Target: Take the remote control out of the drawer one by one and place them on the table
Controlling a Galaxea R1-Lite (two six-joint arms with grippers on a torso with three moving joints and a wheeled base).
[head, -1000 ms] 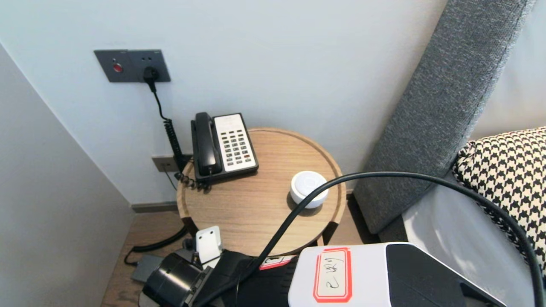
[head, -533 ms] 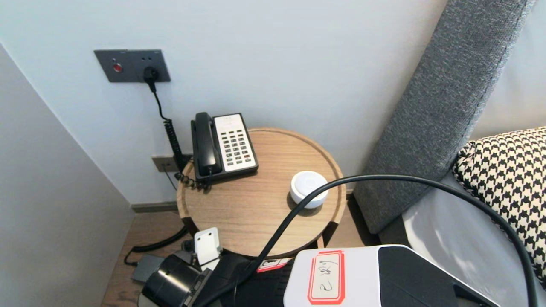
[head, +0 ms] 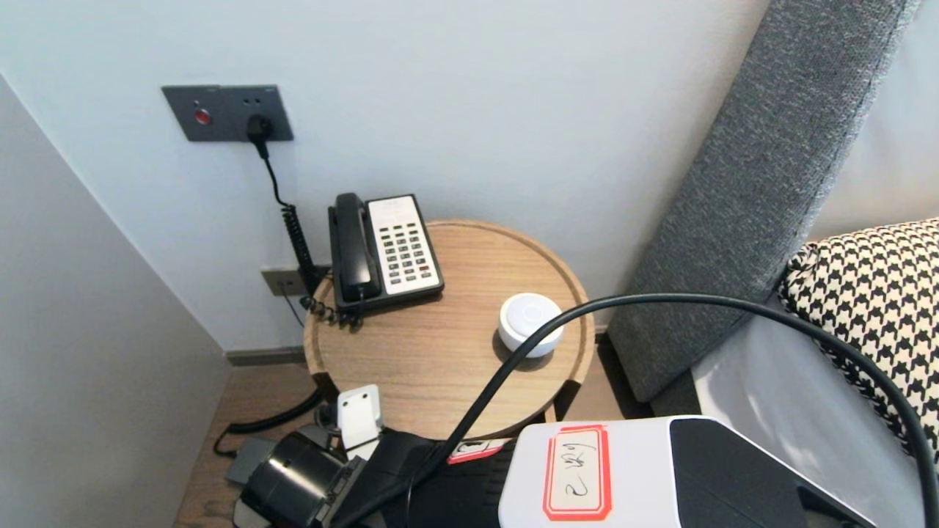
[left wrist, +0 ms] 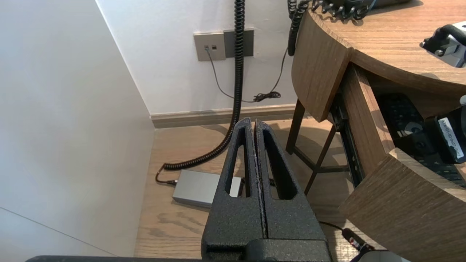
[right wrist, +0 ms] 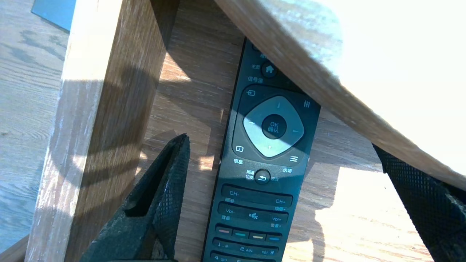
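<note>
Remote control in drawer, frame centre | right gripper jaws apart over it | left gripper jaws together | head view hides drawer

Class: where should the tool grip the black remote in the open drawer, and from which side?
Grip the remote across its narrow width, on the long edges at mid-length, from above. It lies flat, buttons up, and the tabletop overhangs its far end, so probably only this stretch is free. The right tool stands open astride it.
</note>
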